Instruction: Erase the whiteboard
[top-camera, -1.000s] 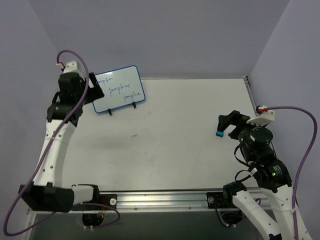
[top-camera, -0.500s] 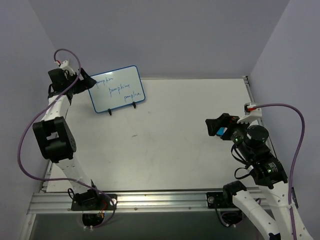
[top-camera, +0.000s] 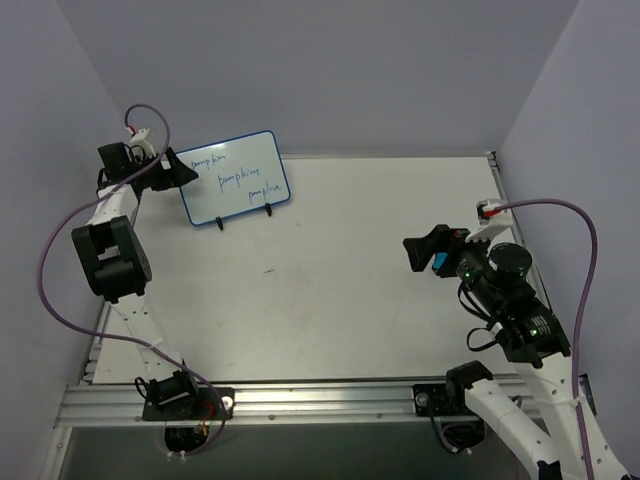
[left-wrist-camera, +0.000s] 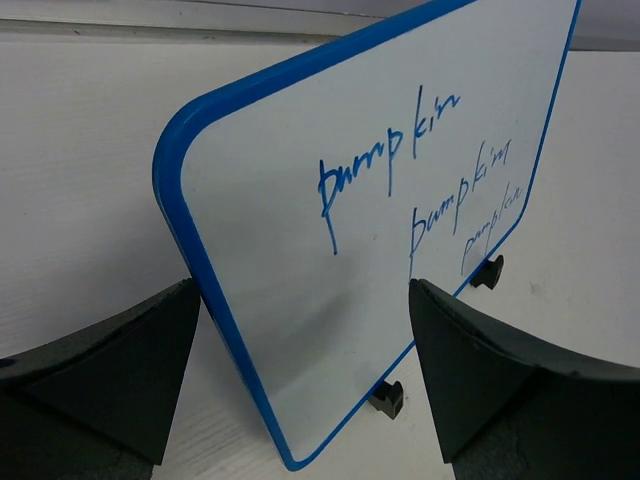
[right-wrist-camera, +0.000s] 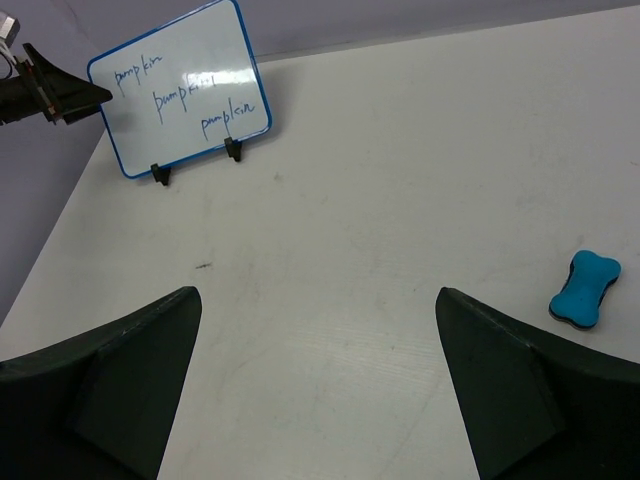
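White tabletop (top-camera: 350, 290) between pale lilac walls, right gripper (right-wrist-camera: 317, 292) spread wide and holding nothing at near right, small blue bone-shaped eraser (right-wrist-camera: 585, 290) lying close by, broad stretch of surface beyond, blue-framed white rectangular whiteboard (top-camera: 235, 178) propped tilted at the far-left corner, three blue handwritten "pumpkin" words, left gripper (top-camera: 182, 168) fingers parted astride its left edge.

The whiteboard (left-wrist-camera: 400, 200) reads "pumpkin" three times, apparently, in blue handwriting.

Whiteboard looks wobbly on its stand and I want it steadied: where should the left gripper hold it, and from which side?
Grip the whiteboard by its left edge, coming from the left. The board is thin and stands tilted on two feet, leaving that edge free; the open left gripper has a finger on each side of it.
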